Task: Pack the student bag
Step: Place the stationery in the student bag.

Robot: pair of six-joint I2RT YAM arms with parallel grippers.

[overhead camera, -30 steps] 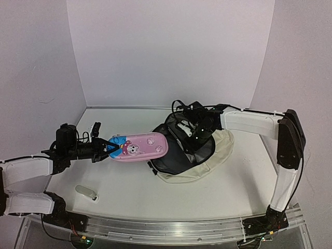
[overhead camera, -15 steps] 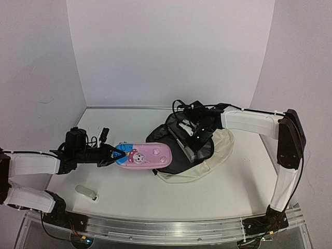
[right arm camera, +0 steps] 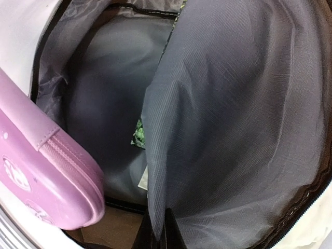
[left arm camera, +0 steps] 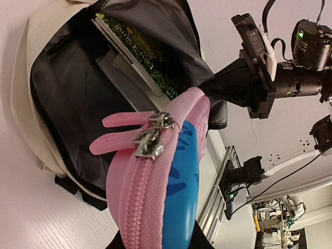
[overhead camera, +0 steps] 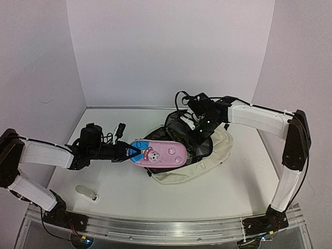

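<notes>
Left wrist: left hand [overhead camera: 129,151] clamps pencil case [left arm camera: 155,176]; right hand [overhead camera: 199,129] pinches student bag [overhead camera: 215,150]; book [left arm camera: 142,57] print blurred.

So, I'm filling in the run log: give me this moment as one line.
left pincer: shut on pencil case, tip at student bag mouth | right pincer: shut on lining | book: inside bag

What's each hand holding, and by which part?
Left hand: pink pencil case, by its blue end. Right hand: student bag, pinched at the grey lining of its opening.
</notes>
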